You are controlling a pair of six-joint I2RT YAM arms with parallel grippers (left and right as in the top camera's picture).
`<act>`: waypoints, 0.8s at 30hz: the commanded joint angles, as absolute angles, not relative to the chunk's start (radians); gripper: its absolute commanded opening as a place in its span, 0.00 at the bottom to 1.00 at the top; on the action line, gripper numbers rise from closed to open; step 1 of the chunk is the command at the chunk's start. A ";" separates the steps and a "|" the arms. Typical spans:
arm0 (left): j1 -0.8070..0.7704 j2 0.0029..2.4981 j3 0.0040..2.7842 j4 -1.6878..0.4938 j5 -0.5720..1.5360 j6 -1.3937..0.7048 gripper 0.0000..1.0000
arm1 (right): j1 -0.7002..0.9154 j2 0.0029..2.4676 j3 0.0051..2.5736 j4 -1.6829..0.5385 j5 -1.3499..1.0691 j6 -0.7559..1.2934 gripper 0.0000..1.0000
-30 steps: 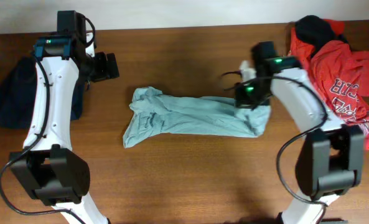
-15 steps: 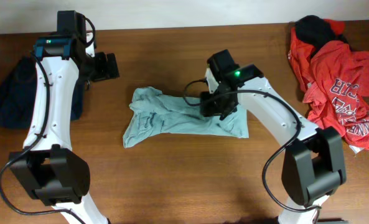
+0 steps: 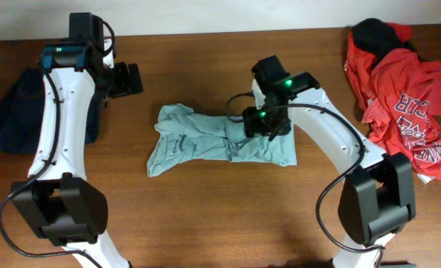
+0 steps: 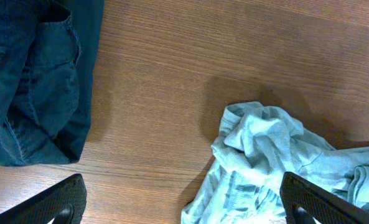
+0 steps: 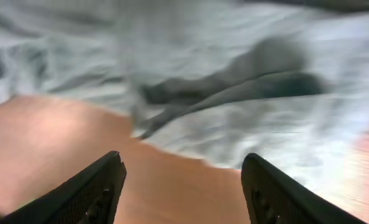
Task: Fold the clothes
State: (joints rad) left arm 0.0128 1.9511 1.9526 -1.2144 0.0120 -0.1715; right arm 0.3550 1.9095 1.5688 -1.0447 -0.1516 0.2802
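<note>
Jaws on both arms stand apart and empty, the right over the grey-blue T-shirt [image 3: 198,138].

1. A crumpled T-shirt [image 3: 198,141] lies in the middle of the table [image 3: 205,223], stretched left to right.
2. A bundled garment [image 3: 12,119] sits at the left edge, well apart.
3. A heap of clothes [image 3: 406,82] fills the far right corner.
4. The right gripper [image 3: 261,123] is over the T-shirt's right half.

A pale grey-blue T-shirt [image 3: 220,141] is laid crumpled lengthwise in the middle of the worktop [image 3: 205,216], a dark navy garment [image 3: 12,112] is heaped at the left, and red T-shirts [image 3: 406,97] with a black piece [image 3: 376,33] are piled at the right.
</note>
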 commanded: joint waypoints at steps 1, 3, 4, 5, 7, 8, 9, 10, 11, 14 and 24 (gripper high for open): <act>0.009 1.950 1.959 -1.212 0.020 -0.162 0.99 | 0.321 1.930 1.558 -1.020 -0.032 0.232 0.63; 0.009 1.950 1.959 -1.212 0.020 -0.162 0.99 | 0.299 1.944 1.546 -0.998 -0.028 0.213 0.61; 0.009 1.950 1.959 -1.212 0.020 -0.162 0.99 | 0.286 1.956 1.544 -0.987 -0.030 0.210 0.61; 0.009 1.950 1.959 -1.212 0.020 -0.162 0.99 | 0.275 1.963 1.544 -0.976 -0.045 0.191 0.59; 0.009 1.950 1.959 -1.212 0.020 -0.162 0.99 | 0.256 1.980 1.544 -0.955 -0.080 0.152 0.55; 0.009 1.950 1.959 -1.212 0.020 -0.162 0.99 | 0.249 1.988 1.544 -0.951 -0.090 0.144 0.53; 0.009 1.950 1.959 -1.213 0.020 -0.162 0.99 | 0.241 1.996 1.544 -0.949 -0.101 0.132 0.52; 0.009 1.950 1.959 -1.213 0.020 -0.162 0.99 | 0.239 2.003 1.544 -0.950 -0.105 0.129 0.51; 0.009 1.950 1.959 -1.213 0.020 -0.162 0.99 | 0.234 2.007 1.544 -0.953 -0.118 0.123 0.50; 0.009 1.950 1.959 -1.211 0.020 -0.162 0.99 | 0.234 2.011 1.543 -0.956 -0.155 0.093 0.45; 0.009 1.950 1.959 -1.210 0.020 -0.162 0.99 | 0.235 2.017 1.542 -0.980 -0.181 0.084 0.30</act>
